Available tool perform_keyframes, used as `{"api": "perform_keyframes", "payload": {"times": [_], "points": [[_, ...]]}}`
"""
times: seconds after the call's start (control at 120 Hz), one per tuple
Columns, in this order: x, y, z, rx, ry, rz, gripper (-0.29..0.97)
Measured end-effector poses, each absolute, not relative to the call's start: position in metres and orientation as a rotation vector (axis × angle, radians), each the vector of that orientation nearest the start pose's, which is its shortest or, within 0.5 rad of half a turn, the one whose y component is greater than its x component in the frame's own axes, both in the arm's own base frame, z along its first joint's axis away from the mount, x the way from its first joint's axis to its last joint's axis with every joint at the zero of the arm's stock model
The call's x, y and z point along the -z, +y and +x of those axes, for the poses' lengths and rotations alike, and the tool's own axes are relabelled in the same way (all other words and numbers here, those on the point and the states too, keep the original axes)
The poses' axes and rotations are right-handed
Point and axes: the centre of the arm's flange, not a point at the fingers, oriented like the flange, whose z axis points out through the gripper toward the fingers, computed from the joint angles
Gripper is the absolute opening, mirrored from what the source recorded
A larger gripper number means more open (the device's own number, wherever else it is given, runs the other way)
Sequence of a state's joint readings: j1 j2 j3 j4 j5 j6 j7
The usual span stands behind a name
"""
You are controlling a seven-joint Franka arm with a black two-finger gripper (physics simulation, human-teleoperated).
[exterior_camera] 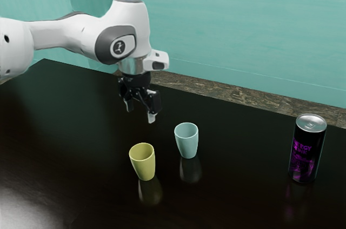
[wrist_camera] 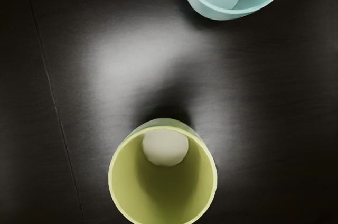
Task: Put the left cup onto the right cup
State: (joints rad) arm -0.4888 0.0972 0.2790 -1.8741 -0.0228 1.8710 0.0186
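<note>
Black and glossy, the table point(exterior_camera: 65, 148) carries three things. The yellow-green cup point(exterior_camera: 142, 160), the one to be moved, stands upright and mouth up near the teal cup point(exterior_camera: 186, 139), to the exterior view's left of it and a little nearer the camera, with bare table between them. Both are open-topped and tapered, which I judge is why one can seat in the other's mouth. Well apart from the teal cup, toward the exterior view's right, stands a dark purple can point(exterior_camera: 309, 147), out of the job's way. The arm point(exterior_camera: 70, 34) reaches in from the exterior view's left of the teal cup, its wrist bent so the gripper point(exterior_camera: 141, 109) points down, hanging higher than the teal cup's rim and to the left of it. Its jaws stand parted and hold nothing. In the wrist view the yellow-green cup's mouth lies almost under the hand, so a descent onto its rim looks the likely next step.
</note>
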Motion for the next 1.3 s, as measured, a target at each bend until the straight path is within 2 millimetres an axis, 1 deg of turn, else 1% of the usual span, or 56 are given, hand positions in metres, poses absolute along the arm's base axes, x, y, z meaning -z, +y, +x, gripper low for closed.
{"api": "perform_keyframes", "payload": {"times": [0.042,0.092,0.225,0.317,0.358,0.433,0.508,0.592,0.692,0.783,0.85,1.0,1.117,1.3], "points": [[-0.441,-0.128,0.559,-0.147,0.348,-3.111,0.66],[-0.426,-0.126,0.553,-0.148,0.339,-3.121,0.66],[-0.401,-0.121,0.533,-0.155,0.301,-3.172,0.66],[-0.392,-0.123,0.527,-0.135,0.287,-3.193,0.66],[-0.39,-0.127,0.526,-0.124,0.289,-3.197,0.66],[-0.377,-0.134,0.519,-0.121,0.298,-3.198,0.66],[-0.371,-0.142,0.517,-0.103,0.31,-3.198,0.66],[-0.36,-0.147,0.513,-0.097,0.316,-3.196,0.66],[-0.35,-0.147,0.514,-0.088,0.301,-3.192,0.66],[-0.337,-0.139,0.519,-0.083,0.267,-3.188,0.66],[-0.334,-0.135,0.523,-0.062,0.249,-3.188,0.66],[-0.329,-0.139,0.528,-0.006,0.246,-3.186,0.66],[-0.318,-0.139,0.53,0.003,0.236,-3.181,0.66],[-0.308,-0.134,0.526,-0.005,0.202,-3.182,0.56]]}}
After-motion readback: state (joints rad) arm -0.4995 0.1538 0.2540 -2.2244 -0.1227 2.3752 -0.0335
